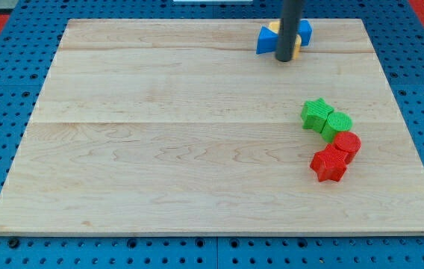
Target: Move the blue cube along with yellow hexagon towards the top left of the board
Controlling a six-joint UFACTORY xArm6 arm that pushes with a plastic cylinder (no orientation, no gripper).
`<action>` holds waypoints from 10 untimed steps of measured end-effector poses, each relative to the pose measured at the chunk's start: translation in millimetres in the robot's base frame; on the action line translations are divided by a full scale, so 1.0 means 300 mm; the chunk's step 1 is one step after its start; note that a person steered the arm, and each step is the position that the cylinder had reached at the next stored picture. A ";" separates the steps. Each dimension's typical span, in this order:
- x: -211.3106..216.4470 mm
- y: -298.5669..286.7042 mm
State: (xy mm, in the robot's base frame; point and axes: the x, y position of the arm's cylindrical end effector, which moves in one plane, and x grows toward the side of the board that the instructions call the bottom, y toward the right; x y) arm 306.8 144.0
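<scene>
With no grasping hand, we rest my tip (pixel 284 59) against the blue triangle (pixel 266 41), the yellow hexagon (pixel 274 28) behind it; next we sweep left.

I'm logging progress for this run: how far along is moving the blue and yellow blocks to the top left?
Done: little; the blue blocks and yellow block sit clustered at the board's top edge, right of centre. In hand: my tip rests against the cluster's lower side. Left: pushing them toward the view's top left. The green and red blocks lie apart at the view's right.
</scene>
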 end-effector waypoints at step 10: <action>-0.189 -0.504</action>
State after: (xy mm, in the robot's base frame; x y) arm 250.2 -7.2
